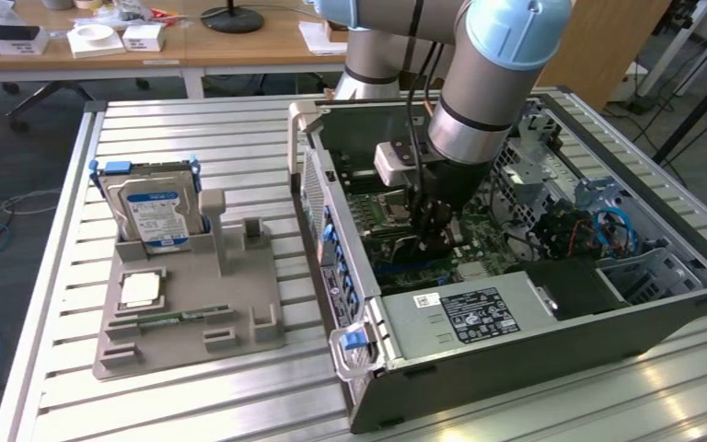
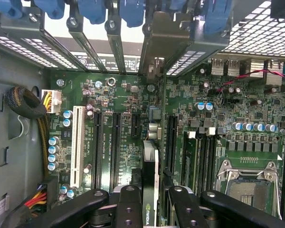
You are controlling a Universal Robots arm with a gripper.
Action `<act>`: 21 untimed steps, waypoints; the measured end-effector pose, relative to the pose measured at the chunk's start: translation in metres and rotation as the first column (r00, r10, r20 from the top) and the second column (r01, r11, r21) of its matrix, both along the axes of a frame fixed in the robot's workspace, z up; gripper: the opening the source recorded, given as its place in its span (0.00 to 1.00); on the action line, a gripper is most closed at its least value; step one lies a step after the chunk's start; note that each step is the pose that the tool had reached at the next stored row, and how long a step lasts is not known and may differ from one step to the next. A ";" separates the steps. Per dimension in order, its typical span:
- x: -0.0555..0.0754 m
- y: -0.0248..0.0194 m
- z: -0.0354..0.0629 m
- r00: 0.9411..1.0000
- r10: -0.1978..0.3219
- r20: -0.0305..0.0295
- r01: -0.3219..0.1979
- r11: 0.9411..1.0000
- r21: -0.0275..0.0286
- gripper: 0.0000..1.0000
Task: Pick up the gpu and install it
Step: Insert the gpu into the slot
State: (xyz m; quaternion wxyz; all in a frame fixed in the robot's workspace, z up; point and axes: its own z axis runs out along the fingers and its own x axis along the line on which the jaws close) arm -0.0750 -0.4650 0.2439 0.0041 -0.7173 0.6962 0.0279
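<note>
**Card in hand over the board, not yet shown seated**

Your hand was clamped on the graphics card. The dark fingers pressed its two faces from either side, with the card standing on edge between them. In the exterior view the arm reached down into the open computer case, and the hand hung low over the middle of the main board.

The card's lower edge ran lengthwise alongside the long black slots and pointed toward the row of blue clips at the case's rear wall. You could not tell from either view whether the edge touched a slot, or which slot lay under it, because the card hid that strip of board.

By my reading, the pick-up was done and the install step was in hand. Seating the card called for its edge to sit square over one slot. Its end also had to line up with a rear opening. The push then had to go straight down, since a tilt could jam the card or load the board.

The empty processor socket lay near the card on the board. Well apart, toward the exterior view's left, a grey tray rested on the slatted surface. A hard drive stood upright in it.
</note>
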 end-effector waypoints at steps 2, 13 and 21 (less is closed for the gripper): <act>0.000 -0.0001 -0.0001 1.000 0.000 0.000 0.000 1.000 0.000 0.27; 0.001 -0.0001 -0.0003 1.000 0.000 0.000 0.000 1.000 0.000 0.27; 0.001 0.0000 -0.0003 1.000 -0.001 0.000 0.001 1.000 0.000 0.27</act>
